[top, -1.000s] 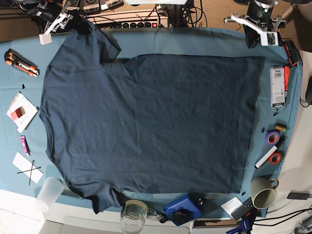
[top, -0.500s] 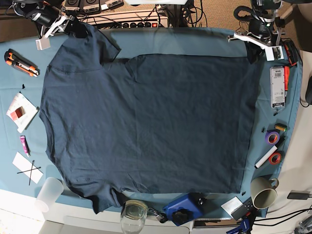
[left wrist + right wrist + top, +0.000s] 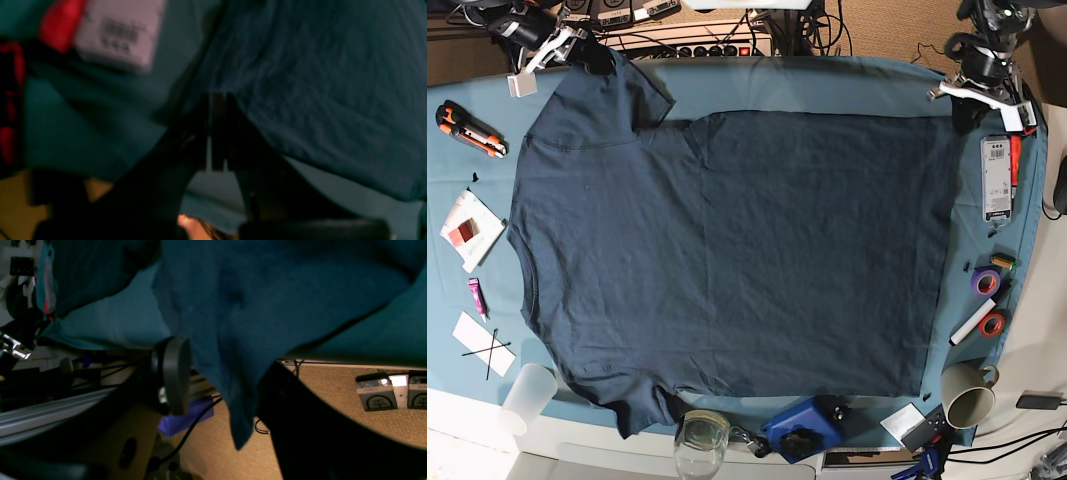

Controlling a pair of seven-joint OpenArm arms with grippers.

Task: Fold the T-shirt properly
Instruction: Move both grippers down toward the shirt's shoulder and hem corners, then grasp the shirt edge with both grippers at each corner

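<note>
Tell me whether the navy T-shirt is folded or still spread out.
Spread out, unfolded. The dark navy short-sleeved cotton T-shirt lies flat on the teal table cloth, both sleeves out, no fold in the body.

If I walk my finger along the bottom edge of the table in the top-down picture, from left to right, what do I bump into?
Frosted plastic cup → clear glass → blue tool → tan mug. The T-shirt lies just above them all.
</note>
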